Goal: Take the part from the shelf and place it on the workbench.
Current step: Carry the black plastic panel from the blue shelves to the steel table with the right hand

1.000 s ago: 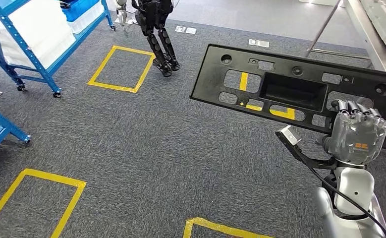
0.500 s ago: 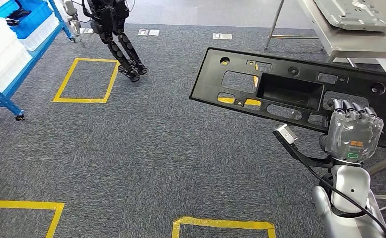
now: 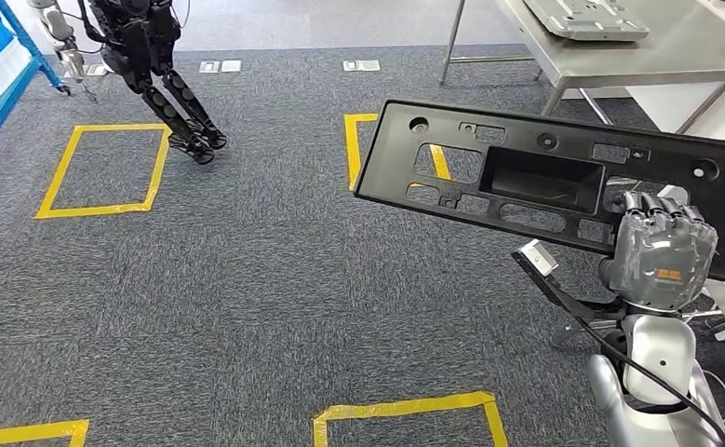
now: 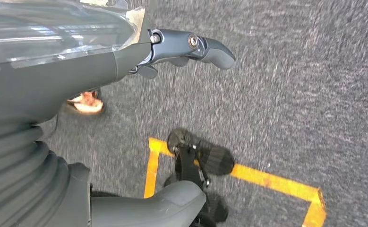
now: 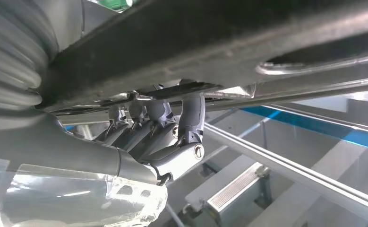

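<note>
Right hand (image 3: 661, 261) gripped the long black part (image 3: 489, 177) at its lower edge; left hand (image 4: 172, 47) hung empty, fingers apart; part looked stiff, light, awkwardly cantilevered.

High head view over carpet (image 3: 247, 279); wrist views close behind hands.

The part (image 3: 563, 182) sits right of centre, above the floor (image 3: 247, 279), held along its near edge by the right hand (image 3: 661, 256) (its fingers (image 5: 191, 113) hook under that edge). Behind it stands the desk (image 3: 637, 56), carrying a plate (image 3: 586, 17). Another robot (image 3: 154, 65) stands far left.
</note>
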Controlling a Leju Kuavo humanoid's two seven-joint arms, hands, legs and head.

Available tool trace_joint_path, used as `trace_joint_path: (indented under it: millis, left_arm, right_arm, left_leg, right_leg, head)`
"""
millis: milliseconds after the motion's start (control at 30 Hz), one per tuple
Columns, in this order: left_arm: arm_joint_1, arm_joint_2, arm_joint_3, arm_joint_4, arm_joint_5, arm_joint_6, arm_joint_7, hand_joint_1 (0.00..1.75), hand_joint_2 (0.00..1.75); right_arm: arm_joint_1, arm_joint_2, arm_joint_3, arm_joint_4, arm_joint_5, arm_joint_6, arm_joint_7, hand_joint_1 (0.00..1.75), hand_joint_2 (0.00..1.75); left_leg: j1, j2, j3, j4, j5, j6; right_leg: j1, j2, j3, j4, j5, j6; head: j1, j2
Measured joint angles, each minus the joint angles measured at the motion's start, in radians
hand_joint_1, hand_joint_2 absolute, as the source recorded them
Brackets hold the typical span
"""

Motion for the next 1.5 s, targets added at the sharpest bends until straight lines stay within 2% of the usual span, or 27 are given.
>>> trace_joint_path:
  millis: [67, 100, 133, 200, 267, 333, 367, 433, 500, 567, 600, 667, 733, 800, 867, 933, 1000, 1067, 1100, 1133, 1200, 1267, 1300, 1333, 1367, 1433, 1500]
  left_arm:
    - [0.001, 0.000, 0.000, 0.000, 0.000, 0.000, 0.000, 0.00, 1.75]
    - [0.002, 0.000, 0.000, 0.000, 0.000, 0.000, 0.000, 0.00, 1.75]
    - [0.001, 0.000, 0.000, 0.000, 0.000, 0.000, 0.000, 0.00, 1.75]
    - [0.001, 0.000, 0.000, 0.000, 0.000, 0.000, 0.000, 0.00, 1.75]
    - [0.001, 0.000, 0.000, -0.001, 0.000, 0.000, 0.000, 0.00, 1.75]
    - [0.000, 0.000, 0.000, -0.001, 0.000, -0.001, -0.001, 0.00, 1.75]
    - [-0.001, 0.000, 0.000, -0.001, 0.000, -0.002, -0.001, 0.00, 1.75]
    - [-0.002, -0.001, 0.000, -0.001, 0.000, -0.004, -0.001, 0.00, 1.75]
    - [0.000, -0.001, 0.000, 0.000, 0.003, -0.004, -0.001, 0.00, 1.75]
    - [0.003, -0.002, 0.002, 0.000, 0.007, -0.004, 0.000, 0.00, 1.75]
    - [0.004, -0.002, 0.005, 0.000, 0.012, -0.002, 0.001, 0.00, 1.75]
    - [0.004, -0.002, 0.014, 0.000, 0.021, 0.002, 0.003, 0.00, 1.75]
    - [0.003, -0.002, 0.022, 0.001, 0.027, 0.005, 0.004, 0.00, 1.75]
    - [0.001, -0.004, 0.026, 0.001, 0.029, 0.006, 0.004, 0.00, 1.75]
    - [-0.001, -0.005, 0.028, 0.001, 0.029, 0.006, 0.005, 0.00, 1.75]
    - [-0.001, -0.006, 0.030, 0.001, 0.029, 0.006, 0.004, 0.00, 1.75]
    - [0.000, -0.006, 0.031, 0.001, 0.029, 0.006, 0.004, 0.00, 1.75]
    - [0.002, -0.006, 0.031, 0.001, 0.029, 0.006, 0.004, 0.00, 1.75]
    - [0.002, -0.006, 0.032, 0.001, 0.029, 0.006, 0.004, 0.00, 1.75]
    - [0.002, -0.006, 0.032, 0.001, 0.029, 0.006, 0.004, 0.00, 1.75]
    - [0.001, -0.006, 0.032, 0.001, 0.029, 0.006, 0.004, 0.00, 1.75]
    - [0.001, -0.007, 0.032, 0.001, 0.029, 0.006, 0.004, 0.00, 1.75]
    - [0.001, -0.008, 0.032, 0.001, 0.029, 0.006, 0.004, 0.00, 1.75]
    - [0.001, -0.008, 0.032, 0.001, 0.029, 0.006, 0.004, 0.00, 1.75]
    - [0.000, -0.009, 0.032, 0.001, 0.030, 0.006, 0.004, 0.00, 1.75]
    - [-0.002, -0.009, 0.033, 0.001, 0.030, 0.006, 0.004, 0.00, 1.75]
    - [-0.001, -0.009, 0.035, 0.001, 0.030, 0.006, 0.004, 0.00, 1.75]
  right_arm:
    - [0.003, 0.000, 0.000, 0.003, 0.000, 0.000, 0.000, 1.75, 1.75]
    - [0.004, 0.000, 0.000, 0.005, 0.000, 0.000, 0.000, 1.75, 1.75]
    - [0.006, 0.001, 0.000, 0.006, 0.000, 0.000, 0.000, 1.75, 1.75]
    - [0.005, 0.000, 0.000, 0.007, 0.000, 0.000, 0.000, 1.75, 1.75]
    - [0.001, 0.002, 0.000, 0.007, 0.000, 0.000, -0.001, 1.75, 1.75]
    - [0.000, 0.003, -0.002, 0.007, 0.000, 0.000, -0.004, 1.75, 1.75]
    - [0.001, 0.003, -0.003, 0.007, 0.000, 0.001, -0.006, 1.75, 1.75]
    - [-0.003, 0.003, -0.004, 0.007, 0.000, 0.004, -0.008, 1.75, 1.75]
    - [-0.010, 0.007, -0.003, 0.009, 0.000, 0.008, -0.008, 1.75, 1.75]
    - [-0.016, 0.014, 0.000, 0.014, 0.000, 0.010, -0.009, 1.75, 1.75]
    - [-0.021, 0.017, 0.004, 0.018, 0.000, 0.011, -0.011, 1.75, 1.75]
    - [-0.044, 0.027, 0.015, 0.035, 0.000, 0.016, -0.018, 1.75, 1.75]
    - [-0.077, 0.036, 0.028, 0.055, 0.000, 0.021, -0.021, 1.75, 1.75]
    - [-0.104, 0.041, 0.038, 0.074, 0.000, 0.023, -0.019, 1.75, 1.75]
    - [-0.118, 0.044, 0.045, 0.093, 0.000, 0.021, -0.015, 1.75, 1.75]
    - [-0.126, 0.045, 0.050, 0.108, 0.000, 0.019, -0.014, 1.75, 1.75]
    - [-0.135, 0.047, 0.057, 0.120, 0.000, 0.019, -0.013, 1.75, 1.75]
    - [-0.138, 0.050, 0.062, 0.132, 0.000, 0.019, -0.012, 1.75, 1.75]
    - [-0.138, 0.051, 0.064, 0.136, 0.000, 0.019, -0.011, 1.75, 1.75]
    - [-0.138, 0.052, 0.067, 0.141, 0.000, 0.019, -0.011, 1.75, 1.75]
    - [-0.140, 0.052, 0.071, 0.146, 0.000, 0.018, -0.011, 1.75, 1.75]
    - [-0.146, 0.053, 0.074, 0.149, 0.000, 0.017, -0.010, 1.75, 1.75]
    - [-0.149, 0.053, 0.075, 0.150, 0.000, 0.017, -0.010, 1.75, 1.75]
    - [-0.152, 0.053, 0.075, 0.151, 0.000, 0.016, -0.010, 1.75, 1.75]
    - [-0.153, 0.053, 0.075, 0.152, 0.000, 0.015, -0.010, 1.75, 1.75]
    - [-0.155, 0.053, 0.075, 0.153, 0.000, 0.013, -0.009, 1.75, 1.75]
    - [-0.159, 0.054, 0.076, 0.155, 0.000, 0.012, -0.009, 1.75, 1.75]
  left_leg:
    - [-0.004, 0.027, -0.003, 0.000, 0.000, 0.000]
    - [-0.005, 0.040, -0.003, 0.001, -0.001, 0.000]
    - [-0.006, 0.052, -0.003, 0.001, -0.001, 0.000]
    - [-0.010, 0.073, 0.000, 0.002, -0.005, -0.005]
    - [-0.017, 0.093, 0.005, 0.004, -0.010, -0.013]
    - [-0.020, 0.116, 0.008, 0.005, -0.016, -0.021]
    - [-0.017, 0.115, 0.009, 0.010, -0.021, -0.026]
    - [-0.009, 0.066, -0.011, 0.063, -0.058, -0.037]
    - [-0.002, 0.002, -0.067, 0.192, -0.127, -0.043]
    - [0.002, -0.015, -0.121, 0.300, -0.164, -0.047]
    - [0.006, -0.017, -0.126, 0.305, -0.153, -0.050]
    - [0.018, -0.028, -0.082, 0.205, -0.085, -0.057]
    - [0.030, -0.066, -0.033, 0.089, -0.036, -0.065]
    - [0.026, -0.083, -0.023, 0.054, -0.028, -0.062]
    - [0.016, -0.061, -0.027, 0.050, -0.018, -0.044]
    - [0.013, -0.041, -0.028, 0.041, -0.008, -0.025]
    - [0.009, -0.017, -0.031, 0.038, -0.005, -0.015]
    - [0.004, 0.009, -0.034, 0.038, -0.005, -0.014]
    - [0.003, 0.022, -0.035, 0.038, -0.005, -0.014]
    - [0.001, 0.034, -0.036, 0.038, -0.005, -0.014]
    - [-0.001, 0.056, -0.034, 0.038, -0.006, -0.015]
    - [-0.005, 0.076, -0.029, 0.037, -0.009, -0.021]
    - [-0.007, 0.086, -0.026, 0.036, -0.011, -0.025]
    - [-0.008, 0.097, -0.021, 0.033, -0.014, -0.030]
    - [-0.007, 0.107, -0.018, 0.034, -0.017, -0.035]
    - [-0.001, 0.082, -0.021, 0.060, -0.040, -0.047]
    - [0.005, 0.018, -0.063, 0.163, -0.100, -0.055]
  right_leg:
    - [-0.003, -0.007, -0.043, 0.099, -0.033, 0.008]
    - [-0.004, -0.010, -0.037, 0.097, -0.029, 0.015]
    - [-0.006, -0.015, -0.012, 0.057, -0.013, 0.024]
    - [-0.004, -0.066, 0.074, -0.090, 0.032, 0.033]
    - [0.006, -0.107, 0.128, -0.183, 0.056, 0.021]
    - [0.014, -0.091, 0.131, -0.192, 0.062, 0.003]
    - [0.007, -0.077, 0.130, -0.194, 0.065, -0.005]
    - [-0.005, -0.053, 0.131, -0.198, 0.071, -0.025]
    - [-0.008, -0.030, 0.129, -0.199, 0.075, -0.040]
    - [-0.007, -0.002, 0.127, -0.199, 0.076, -0.043]
    - [-0.007, 0.013, 0.126, -0.197, 0.077, -0.043]
    - [-0.011, 0.043, 0.124, -0.189, 0.077, -0.040]
    - [-0.011, 0.070, 0.112, -0.171, 0.073, -0.029]
    - [-0.006, 0.090, 0.096, -0.163, 0.076, -0.011]
    - [-0.006, 0.099, 0.082, -0.165, 0.083, 0.007]
    - [-0.008, 0.057, 0.057, -0.128, 0.066, 0.012]
    - [-0.008, 0.002, 0.003, -0.014, 0.012, 0.008]
    - [-0.007, -0.010, -0.049, 0.102, -0.033, 0.009]
    - [-0.007, -0.011, -0.051, 0.117, -0.036, 0.014]
    - [-0.007, -0.014, -0.032, 0.089, -0.024, 0.019]
    - [-0.003, -0.050, 0.051, -0.053, 0.019, 0.024]
    - [0.011, -0.095, 0.108, -0.155, 0.048, 0.013]
    - [0.018, -0.102, 0.111, -0.165, 0.051, 0.003]
    - [0.023, -0.094, 0.109, -0.167, 0.054, -0.004]
    - [0.017, -0.080, 0.110, -0.172, 0.057, -0.013]
    - [0.004, -0.055, 0.120, -0.183, 0.065, -0.030]
    - [-0.003, -0.032, 0.127, -0.188, 0.070, -0.043]
  head:
    - [0.001, 0.000]
    - [0.001, 0.000]
    - [0.000, 0.000]
    - [0.002, 0.000]
    - [0.003, 0.000]
    - [0.002, 0.000]
    - [0.002, 0.000]
    - [-0.001, 0.000]
    - [-0.004, 0.000]
    - [-0.005, 0.000]
    - [-0.005, 0.000]
    - [-0.005, 0.000]
    - [-0.006, 0.000]
    - [-0.006, 0.000]
    - [-0.006, 0.000]
    - [-0.002, 0.000]
    - [0.003, 0.000]
    - [0.004, 0.000]
    - [0.004, 0.000]
    - [0.004, 0.000]
    - [0.004, 0.000]
    - [0.004, 0.000]
    - [0.004, 0.000]
    - [0.003, 0.000]
    - [0.002, 0.000]
    - [-0.002, 0.000]
    - [-0.007, 0.000]
